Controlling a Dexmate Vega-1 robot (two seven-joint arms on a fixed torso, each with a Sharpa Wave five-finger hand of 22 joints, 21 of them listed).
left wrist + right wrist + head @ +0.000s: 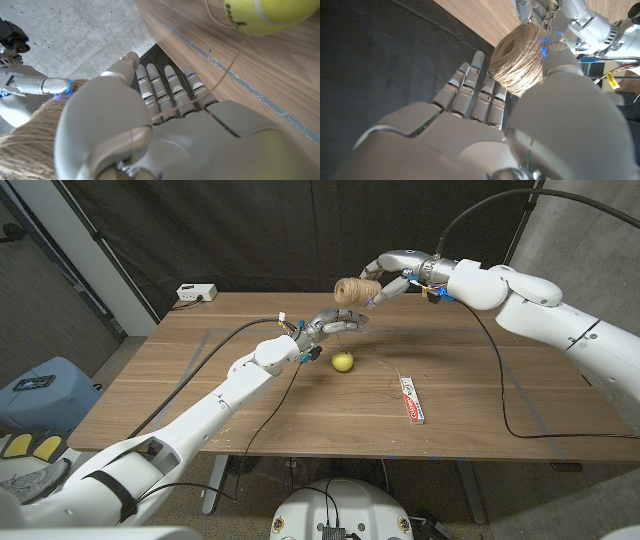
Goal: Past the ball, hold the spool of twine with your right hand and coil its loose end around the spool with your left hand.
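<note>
Most of the spool (349, 290) shows in front of right hand (385, 280)

tan twine spool (351, 290) aloft, past yellow ball (343, 361)

The left hand (150, 135) has its fingers (157, 92) extended, a thin twine strand (225, 80) crossing them. The ball (265, 15) sits beyond the fingertips; the spool of twine (30, 135) lies beside the thumb.

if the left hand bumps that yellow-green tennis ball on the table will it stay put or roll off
The yellow-green tennis ball would probably roll: it is round and sits free on the smooth wooden table with nothing against it. It likely rolls easily at a light nudge, being a felt-covered ball. The thin twine strand hanging near it looks too slack to stop it.
</note>
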